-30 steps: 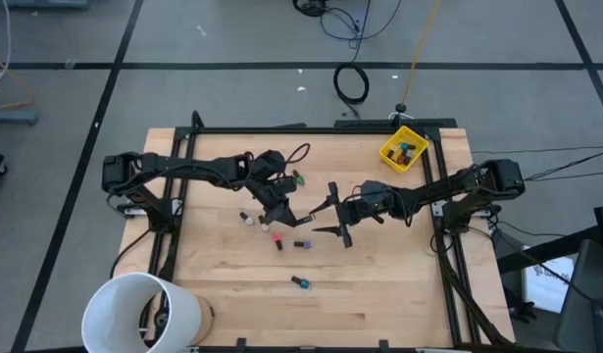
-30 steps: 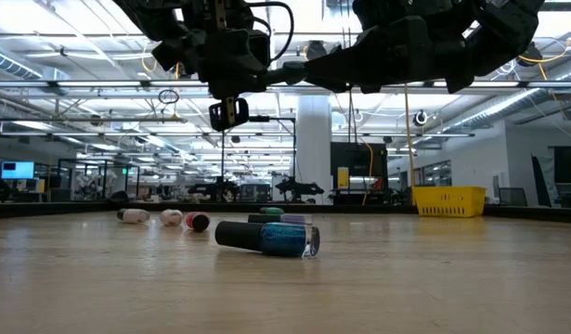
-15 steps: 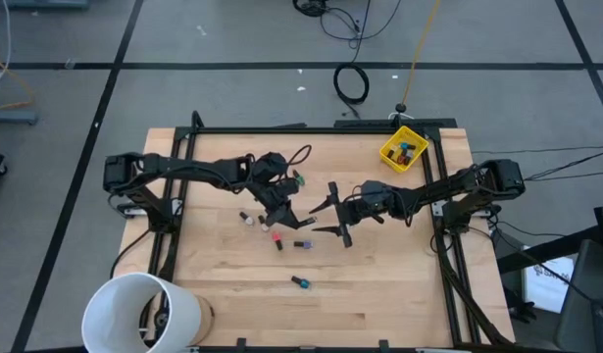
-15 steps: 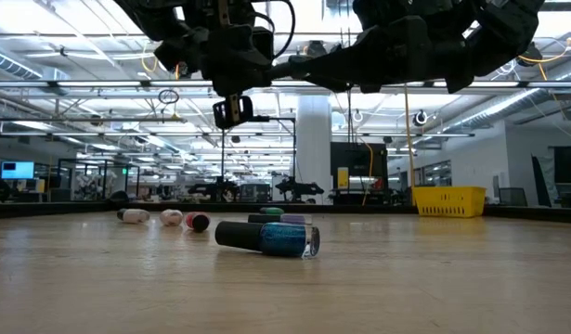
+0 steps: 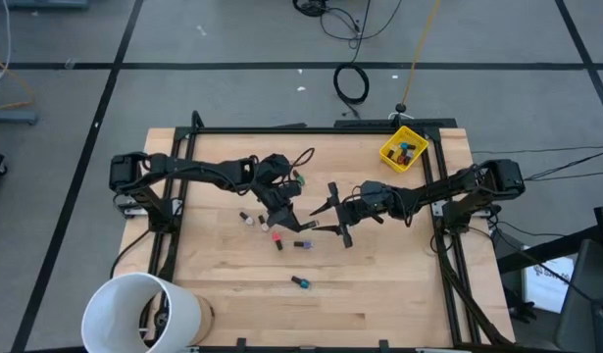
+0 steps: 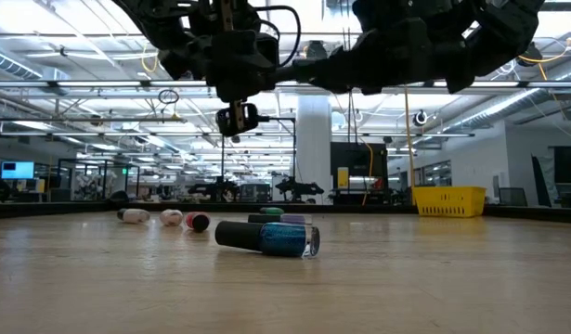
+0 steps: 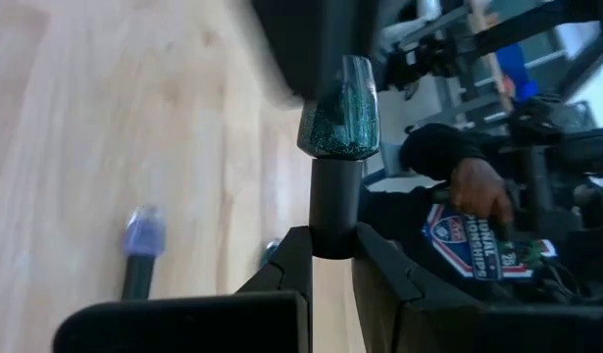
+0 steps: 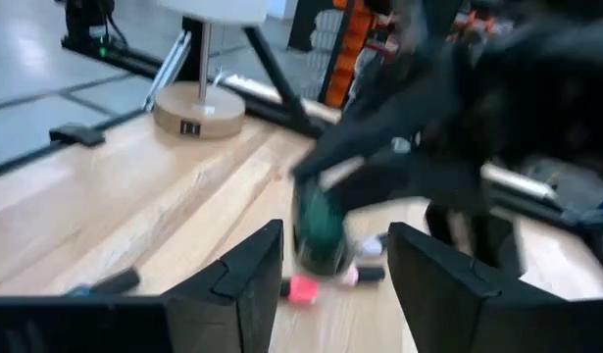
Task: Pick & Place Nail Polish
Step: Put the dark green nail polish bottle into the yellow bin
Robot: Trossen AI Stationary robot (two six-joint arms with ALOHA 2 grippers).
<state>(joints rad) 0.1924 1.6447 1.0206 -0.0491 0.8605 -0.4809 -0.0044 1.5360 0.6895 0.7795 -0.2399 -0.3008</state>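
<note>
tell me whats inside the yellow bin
In the yellow bin, the high view shows a few small nail polish bottles, with orange and blue bits among dark caps. Their number is too small to tell, and the low view shows only the bin's wall.

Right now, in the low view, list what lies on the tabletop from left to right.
Pale bottle lying down → second pale bottle → red bottle → teal glitter bottle with a dark cap, nearest the camera → yellow bin far back at the right.
</note>
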